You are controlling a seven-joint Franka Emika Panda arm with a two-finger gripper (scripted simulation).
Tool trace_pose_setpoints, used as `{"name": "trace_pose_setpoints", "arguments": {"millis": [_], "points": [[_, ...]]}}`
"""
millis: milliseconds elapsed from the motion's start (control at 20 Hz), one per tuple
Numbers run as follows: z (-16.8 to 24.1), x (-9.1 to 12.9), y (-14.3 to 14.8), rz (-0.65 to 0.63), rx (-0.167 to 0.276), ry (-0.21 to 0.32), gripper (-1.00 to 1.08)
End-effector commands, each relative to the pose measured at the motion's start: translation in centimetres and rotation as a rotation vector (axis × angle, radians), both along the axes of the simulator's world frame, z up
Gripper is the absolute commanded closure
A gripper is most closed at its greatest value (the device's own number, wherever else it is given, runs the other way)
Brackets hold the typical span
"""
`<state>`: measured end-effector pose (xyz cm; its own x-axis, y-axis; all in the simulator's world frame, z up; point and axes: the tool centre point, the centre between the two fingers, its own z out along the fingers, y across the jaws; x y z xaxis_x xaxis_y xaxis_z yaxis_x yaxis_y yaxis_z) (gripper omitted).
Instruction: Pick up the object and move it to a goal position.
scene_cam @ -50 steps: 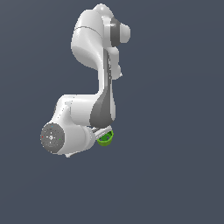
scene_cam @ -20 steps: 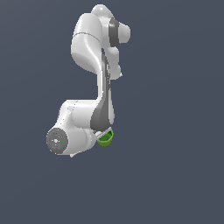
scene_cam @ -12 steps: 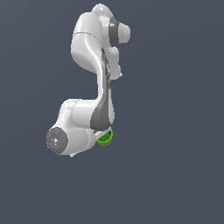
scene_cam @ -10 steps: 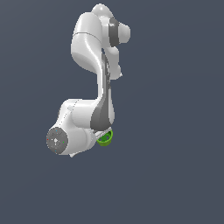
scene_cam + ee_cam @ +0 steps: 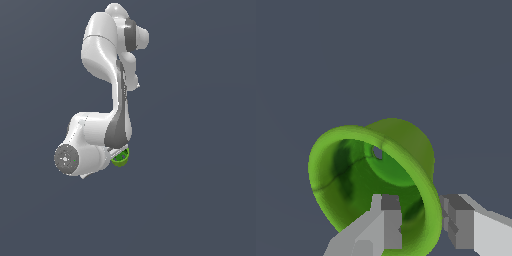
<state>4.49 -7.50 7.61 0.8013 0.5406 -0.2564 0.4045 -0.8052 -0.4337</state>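
One green cup, its rim pinched between two fingers.

In the exterior view the green cup peeks out low-centre, partly hidden behind the arm; the gripper's fingers show there. The wrist view's bottom edge cuts off both fingers

room: open all round arm | obstacle: cup wall betw claw fingers
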Motion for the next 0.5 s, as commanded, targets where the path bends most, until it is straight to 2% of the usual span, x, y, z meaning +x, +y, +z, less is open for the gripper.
{"name": "trace_pose_setpoints", "arguments": {"millis": [0, 450], "points": [[0.4, -0.1, 0.3, 0.0, 0.0, -0.002, 1.08], [2.9, -1.7, 2.4, 0.0, -0.001, -0.002, 1.08]]}}
